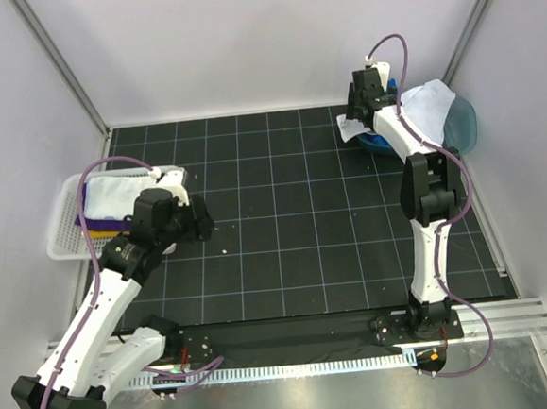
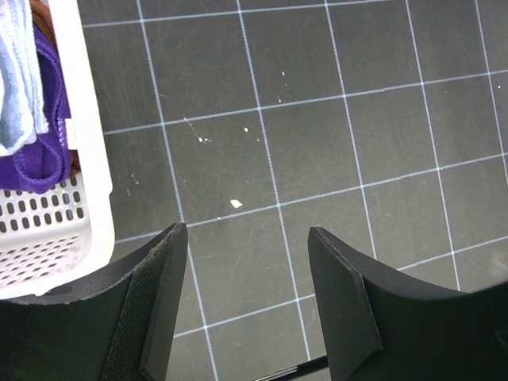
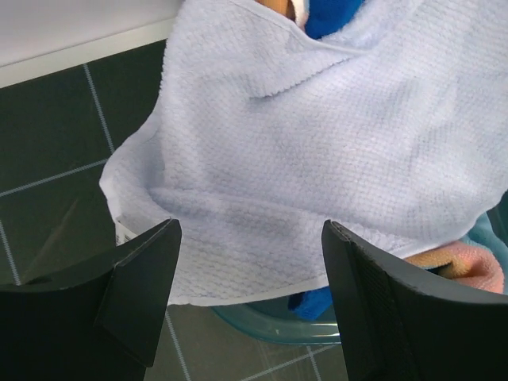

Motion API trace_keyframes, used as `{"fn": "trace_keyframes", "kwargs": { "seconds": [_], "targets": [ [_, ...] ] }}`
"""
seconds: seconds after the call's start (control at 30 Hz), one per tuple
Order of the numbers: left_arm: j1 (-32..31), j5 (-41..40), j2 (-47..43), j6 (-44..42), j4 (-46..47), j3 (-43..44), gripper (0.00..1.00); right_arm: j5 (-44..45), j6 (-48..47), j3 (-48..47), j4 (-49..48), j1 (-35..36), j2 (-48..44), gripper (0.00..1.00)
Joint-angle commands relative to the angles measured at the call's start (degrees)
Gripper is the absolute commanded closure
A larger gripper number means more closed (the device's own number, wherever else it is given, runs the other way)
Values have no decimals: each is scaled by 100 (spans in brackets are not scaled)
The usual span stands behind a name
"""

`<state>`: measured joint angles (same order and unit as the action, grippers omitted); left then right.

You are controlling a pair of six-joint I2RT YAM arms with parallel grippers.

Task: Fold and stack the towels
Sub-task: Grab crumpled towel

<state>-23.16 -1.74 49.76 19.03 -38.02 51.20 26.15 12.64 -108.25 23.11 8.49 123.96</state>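
Note:
A pale blue-white towel (image 3: 317, 151) drapes over the rim of the teal tub (image 3: 286, 321) at the back right; it also shows from above (image 1: 432, 107). A bright blue towel (image 3: 313, 302) and an orange-pink one (image 3: 468, 266) peek out beneath it. My right gripper (image 3: 250, 262) is open just above the towel's hanging edge, over the tub (image 1: 461, 123). In the white mesh basket (image 1: 67, 230) at the left lie a folded pale towel (image 1: 116, 193) and a purple towel (image 2: 44, 135). My left gripper (image 2: 246, 278) is open and empty over the black mat, right of the basket (image 2: 87, 159).
The black gridded mat (image 1: 284, 213) covers the table. White enclosure walls stand close on the left, back and right. Small white specks (image 2: 236, 204) lie on the mat near my left gripper.

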Motion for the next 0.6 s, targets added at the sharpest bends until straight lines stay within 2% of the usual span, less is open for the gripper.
{"fn": "trace_keyframes", "kwargs": {
  "seconds": [0.0, 0.33, 0.57],
  "targets": [
    [-31, 156, -1, -92, 84, 65, 34, -260, -245, -695, 463, -32, 233, 21],
    [-84, 429, 34, -101, 102, 65, 34, -57, 361, -4, 448, -32, -214, 21],
    [-92, 464, 69, -110, 93, 66, 35, -5, 1011, 803, -174, -32, -592, 21]
  ]
}}
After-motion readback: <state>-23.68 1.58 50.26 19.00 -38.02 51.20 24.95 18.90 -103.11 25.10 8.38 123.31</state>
